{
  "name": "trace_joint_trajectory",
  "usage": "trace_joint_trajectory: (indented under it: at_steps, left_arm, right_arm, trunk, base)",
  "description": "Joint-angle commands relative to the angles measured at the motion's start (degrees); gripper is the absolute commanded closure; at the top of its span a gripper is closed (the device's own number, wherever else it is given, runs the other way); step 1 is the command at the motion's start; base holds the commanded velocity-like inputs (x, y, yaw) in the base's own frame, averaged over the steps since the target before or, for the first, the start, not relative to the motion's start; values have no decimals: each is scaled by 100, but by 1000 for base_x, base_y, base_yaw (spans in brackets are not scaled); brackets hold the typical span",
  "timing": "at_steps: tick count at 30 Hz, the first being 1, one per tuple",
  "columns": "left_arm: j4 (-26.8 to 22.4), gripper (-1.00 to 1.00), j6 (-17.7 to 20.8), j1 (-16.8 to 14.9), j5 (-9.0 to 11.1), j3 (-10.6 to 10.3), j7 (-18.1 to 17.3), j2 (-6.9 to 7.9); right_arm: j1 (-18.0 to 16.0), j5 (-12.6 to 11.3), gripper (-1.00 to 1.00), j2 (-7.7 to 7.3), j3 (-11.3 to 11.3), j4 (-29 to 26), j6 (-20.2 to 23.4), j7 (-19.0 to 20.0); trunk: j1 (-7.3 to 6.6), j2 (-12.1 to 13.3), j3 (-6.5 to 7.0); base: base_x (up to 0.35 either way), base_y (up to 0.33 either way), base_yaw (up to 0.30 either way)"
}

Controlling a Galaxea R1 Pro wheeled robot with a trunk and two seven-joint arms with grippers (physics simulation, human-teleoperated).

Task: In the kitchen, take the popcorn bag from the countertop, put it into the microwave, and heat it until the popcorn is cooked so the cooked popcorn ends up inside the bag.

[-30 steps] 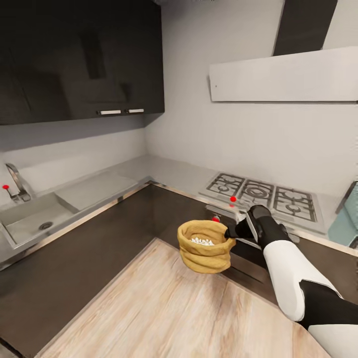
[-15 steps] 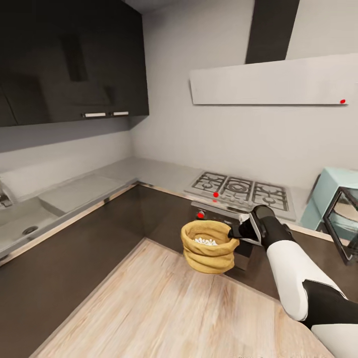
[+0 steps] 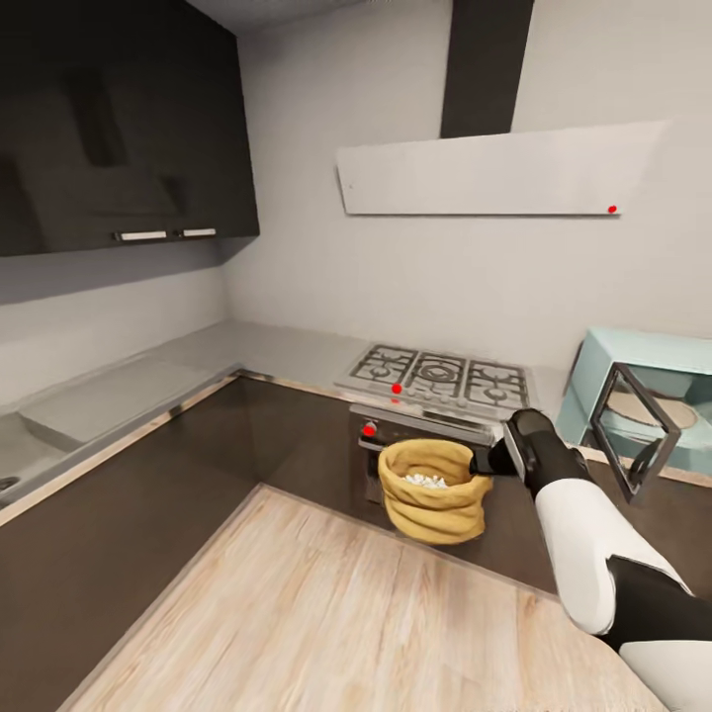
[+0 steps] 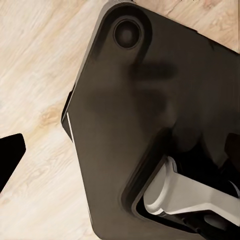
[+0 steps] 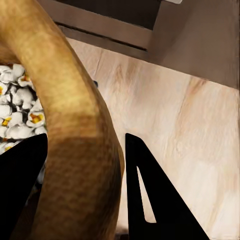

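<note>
The tan popcorn bag (image 3: 431, 491) hangs in the air in front of the oven, with white popcorn (image 3: 426, 481) heaped inside. My right gripper (image 3: 488, 463) is shut on the bag's rim on its right side. In the right wrist view the rolled rim (image 5: 75, 125) sits between the two black fingers (image 5: 155, 200), and popcorn (image 5: 15, 115) lies beside it. The pale-blue microwave (image 3: 648, 361) stands on the countertop at the far right, its dark-framed door (image 3: 633, 430) swung open. One dark finger (image 4: 10, 160) of my left gripper hangs over the wood floor.
A gas hob (image 3: 435, 374) sits above a dark oven (image 3: 415, 435), under a flat white hood (image 3: 494, 176). Grey countertop (image 3: 247, 348) runs along the corner over dark cabinets. Dark upper cabinets (image 3: 109, 129) hang at left. Wood floor (image 3: 326, 613) lies ahead. My dark base (image 4: 145, 115) is below.
The camera has swung right: sink and cabinets slid left, and the microwave with its open door has come further into view. The bag stays held in the right gripper.
</note>
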Motion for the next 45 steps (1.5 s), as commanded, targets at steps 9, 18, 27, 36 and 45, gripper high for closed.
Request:
trace_joint_trajectory:
  at_steps: [9,18,27,36,45]
  left_arm:
    - [-7,-100,-9,1,2,43,5,-2]
    - [-7,-100,-9,1,-13,17,-4,-2]
    - [-7,-100,-9,1,-15,34,2,-23]
    - [-7,-100,-9,1,-6,38,5,-21]
    - [-7,-100,-9,1,-4,43,5,-19]
  right_arm:
    - [-6,30,100,43,-409,0,16,-353]
    - [-6,36,100,22,-409,-3,16,-350]
    - [-6,13,100,-8,-409,4,16,-284]
    - [-6,1,100,-1,-401,14,16,-274]
    - [-6,35,100,-10,-405,14,16,-308]
  trunk:
    - [3,-10,46]
    - [3,-10,102]
    - [3,-10,122]
    - [3,-10,122]
    - [3,-10,122]
  base:
    - [0,0,-226]
    - [0,0,-226]
    - [-102,0,-83]
    - [-342,0,0]
    - [-346,0,0]
